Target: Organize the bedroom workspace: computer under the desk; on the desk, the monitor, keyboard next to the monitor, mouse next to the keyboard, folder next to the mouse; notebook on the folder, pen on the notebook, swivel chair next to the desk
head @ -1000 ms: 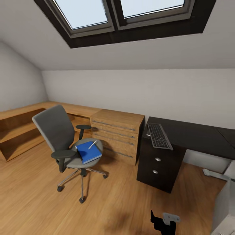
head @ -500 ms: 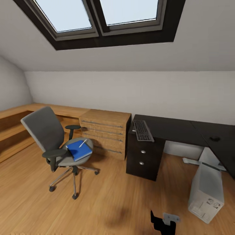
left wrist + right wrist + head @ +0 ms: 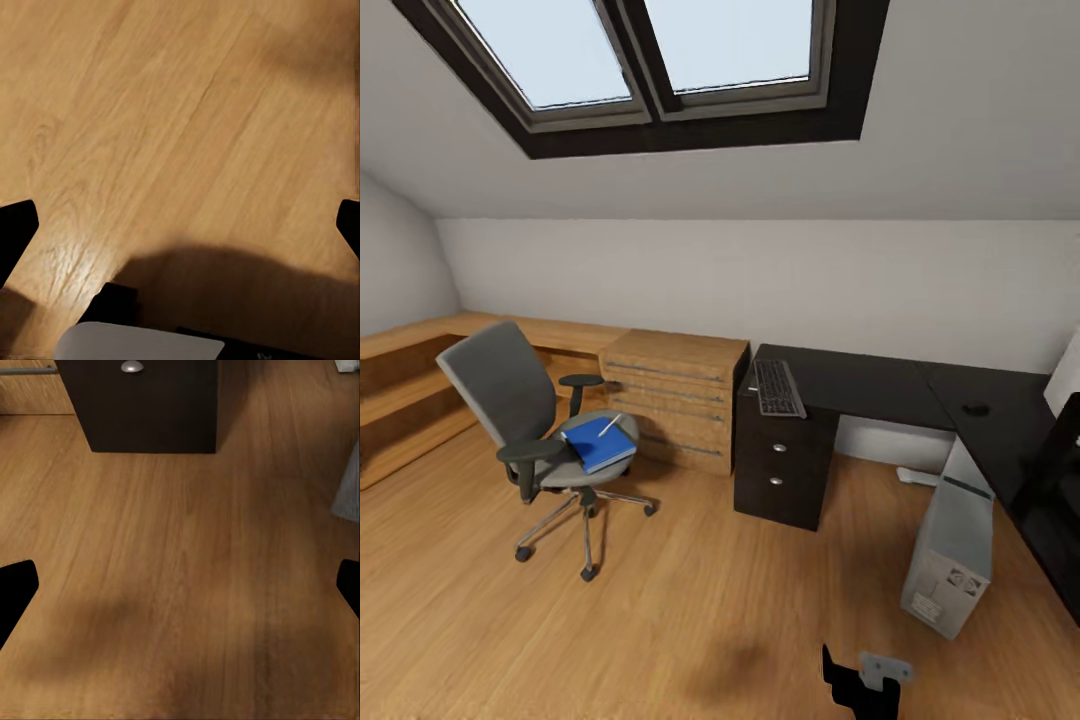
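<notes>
The bedroom floor (image 3: 690, 590) spreads light wood under both pincers. The black counter (image 3: 860, 385) runs along the far wall well ahead of the right pincer (image 3: 180, 585) and bends toward the robot's right side. The wooden drawer unit (image 3: 675, 395) stands just beside its left end. The chair (image 3: 535, 430) stands apart from the counter, ahead and to the left of the left pincer (image 3: 180, 225). The grey computer (image 3: 950, 560) sits on the floor under the counter's right wing, ahead-right of the right pincer. The monitor's (image 3: 1060, 450) dark edge shows at far right. The keyboard (image 3: 777, 388) lies on the counter's left end — the mouse (image 3: 976, 410) well apart, near the corner. The blue folder (image 3: 598, 445) lies on the chair seat, the pen (image 3: 610, 424) on top. Both pincers are spread wide, gripping nothing, over bare floor; the right one faces the counter's drawer front (image 3: 142, 401).
</notes>
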### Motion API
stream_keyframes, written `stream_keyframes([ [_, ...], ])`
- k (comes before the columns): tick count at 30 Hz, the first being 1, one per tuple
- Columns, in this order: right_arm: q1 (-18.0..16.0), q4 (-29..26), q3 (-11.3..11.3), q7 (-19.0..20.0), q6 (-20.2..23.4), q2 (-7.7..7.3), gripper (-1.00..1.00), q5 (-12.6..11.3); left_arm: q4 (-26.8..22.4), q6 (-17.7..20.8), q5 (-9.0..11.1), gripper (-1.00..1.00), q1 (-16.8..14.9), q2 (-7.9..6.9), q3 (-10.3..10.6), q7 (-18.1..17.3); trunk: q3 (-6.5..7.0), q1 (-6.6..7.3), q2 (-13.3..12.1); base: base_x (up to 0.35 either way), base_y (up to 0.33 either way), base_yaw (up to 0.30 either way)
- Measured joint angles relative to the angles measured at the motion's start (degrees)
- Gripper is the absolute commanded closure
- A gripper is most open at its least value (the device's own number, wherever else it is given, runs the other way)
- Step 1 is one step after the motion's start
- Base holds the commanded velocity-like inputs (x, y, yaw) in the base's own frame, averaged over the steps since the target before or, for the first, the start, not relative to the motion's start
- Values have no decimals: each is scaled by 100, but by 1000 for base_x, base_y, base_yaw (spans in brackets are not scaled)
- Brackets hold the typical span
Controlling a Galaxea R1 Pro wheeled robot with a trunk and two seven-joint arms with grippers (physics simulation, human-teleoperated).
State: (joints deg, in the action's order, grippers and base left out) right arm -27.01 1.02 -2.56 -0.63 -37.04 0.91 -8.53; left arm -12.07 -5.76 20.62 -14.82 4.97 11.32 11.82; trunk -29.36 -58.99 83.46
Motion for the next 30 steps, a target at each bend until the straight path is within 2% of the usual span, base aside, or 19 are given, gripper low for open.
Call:
stream_keyframes([
  [9,0,1,0,-3,1,21,-100,-3,0,-2,12,-100,1,-3,-10,2,119,197,-361,-305,-101,0],
  [25,0,1,5,-1,53,32,-100,21,1,-8,27,-100,0,-4,-21,3,325,549,-1003,-335,-7,-1],
  [30,1,1,8,-1,39,37,-100,30,2,-10,29,-100,0,-10,-26,2,396,658,-1204,-337,0,-96],
])
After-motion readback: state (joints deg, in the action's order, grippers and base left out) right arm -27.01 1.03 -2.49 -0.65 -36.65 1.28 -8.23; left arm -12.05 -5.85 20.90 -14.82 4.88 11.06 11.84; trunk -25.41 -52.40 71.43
